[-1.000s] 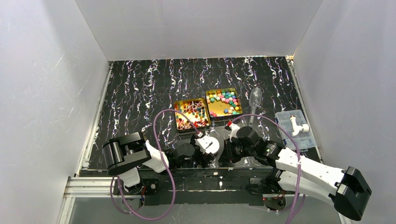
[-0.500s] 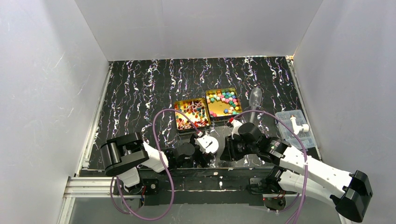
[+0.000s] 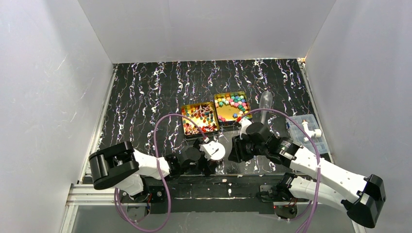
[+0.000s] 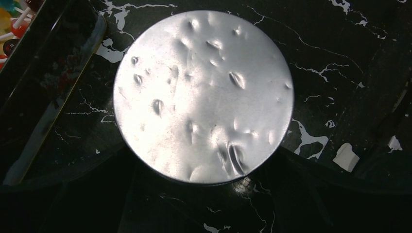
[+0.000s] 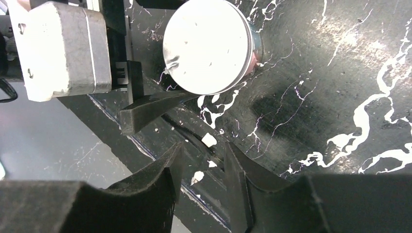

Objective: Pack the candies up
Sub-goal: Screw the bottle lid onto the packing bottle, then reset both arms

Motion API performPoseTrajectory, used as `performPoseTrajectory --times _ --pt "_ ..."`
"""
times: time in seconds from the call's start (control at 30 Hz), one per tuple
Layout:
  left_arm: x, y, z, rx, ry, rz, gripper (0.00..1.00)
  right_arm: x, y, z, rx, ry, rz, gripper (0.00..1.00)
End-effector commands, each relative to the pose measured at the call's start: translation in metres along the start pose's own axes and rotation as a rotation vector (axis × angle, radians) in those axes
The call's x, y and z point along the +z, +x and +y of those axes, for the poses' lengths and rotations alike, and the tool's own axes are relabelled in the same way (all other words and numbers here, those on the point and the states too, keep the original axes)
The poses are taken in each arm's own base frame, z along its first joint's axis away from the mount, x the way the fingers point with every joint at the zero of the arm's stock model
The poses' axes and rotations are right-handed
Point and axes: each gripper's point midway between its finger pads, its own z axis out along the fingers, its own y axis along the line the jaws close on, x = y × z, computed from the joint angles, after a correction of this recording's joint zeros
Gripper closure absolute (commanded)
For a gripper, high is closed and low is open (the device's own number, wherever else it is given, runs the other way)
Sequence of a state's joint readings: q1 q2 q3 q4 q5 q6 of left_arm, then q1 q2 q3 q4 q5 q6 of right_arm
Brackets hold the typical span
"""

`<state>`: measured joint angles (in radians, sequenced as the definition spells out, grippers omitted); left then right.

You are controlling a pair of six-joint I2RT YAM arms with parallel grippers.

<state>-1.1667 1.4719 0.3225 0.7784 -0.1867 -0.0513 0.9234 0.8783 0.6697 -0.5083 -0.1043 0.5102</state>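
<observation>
The candies lie in two open gold tins: small lollipops [image 3: 198,120] in the left tin [image 3: 184,121], round coloured lumps [image 3: 235,103] in the right tin [image 3: 224,114]. A small jar with a white round lid [image 3: 214,151] stands near the table's front edge. My left gripper [image 3: 211,156] lies low with its jaws on either side of the jar; the lid [image 4: 204,94] fills the left wrist view. One left finger [image 5: 153,108] touches the jar [image 5: 209,46] under its lid. My right gripper [image 5: 203,160] is open and empty, just right of the jar [image 3: 237,148].
A clear compartment box [image 3: 305,133] with a white piece on it sits at the right edge. A clear plastic scoop [image 3: 265,103] lies right of the tins. The left tin's wall [image 4: 53,92] is close to the jar. White crumbs [image 5: 209,140] lie near the front edge.
My left arm's elbow has swung out to the left and lower. My right gripper has shifted slightly toward the tins. The jar has barely moved.
</observation>
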Motion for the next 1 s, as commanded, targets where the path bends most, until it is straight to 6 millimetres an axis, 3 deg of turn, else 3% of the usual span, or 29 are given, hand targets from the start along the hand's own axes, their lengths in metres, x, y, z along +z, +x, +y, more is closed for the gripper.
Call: performPoseTrajectory --times 0.0,0.13,0.43,0.47,0.67,0.87,0.97 --pt "-0.014 0.016 0.002 0.027 0.014 0.067 0.02 -0.008 -0.023 0.008 -0.043 -0.002 -0.06 0.55" --pt "-0.025 0.015 0.002 0.012 0.02 0.081 0.02 -0.01 -0.03 0.008 -0.05 0.018 -0.072 0.46" --pt "-0.058 -0.009 0.003 -0.052 0.023 0.089 0.02 -0.022 -0.057 0.001 -0.106 0.108 -0.133 0.1" --pt "-0.062 -0.013 0.003 -0.059 0.024 0.093 0.02 -0.023 -0.06 0.001 -0.115 0.115 -0.138 0.03" --pt "-0.084 -0.05 0.008 -0.134 -0.015 0.088 0.02 -0.028 -0.079 0.002 -0.144 0.149 -0.164 0.02" --pt "-0.109 -0.081 0.028 -0.169 -0.142 0.187 0.02 -0.03 -0.097 0.003 -0.159 0.194 -0.174 0.02" --pt "-0.12 -0.101 0.028 -0.156 -0.144 0.233 0.02 -0.034 -0.11 0.003 -0.171 0.226 -0.185 0.02"
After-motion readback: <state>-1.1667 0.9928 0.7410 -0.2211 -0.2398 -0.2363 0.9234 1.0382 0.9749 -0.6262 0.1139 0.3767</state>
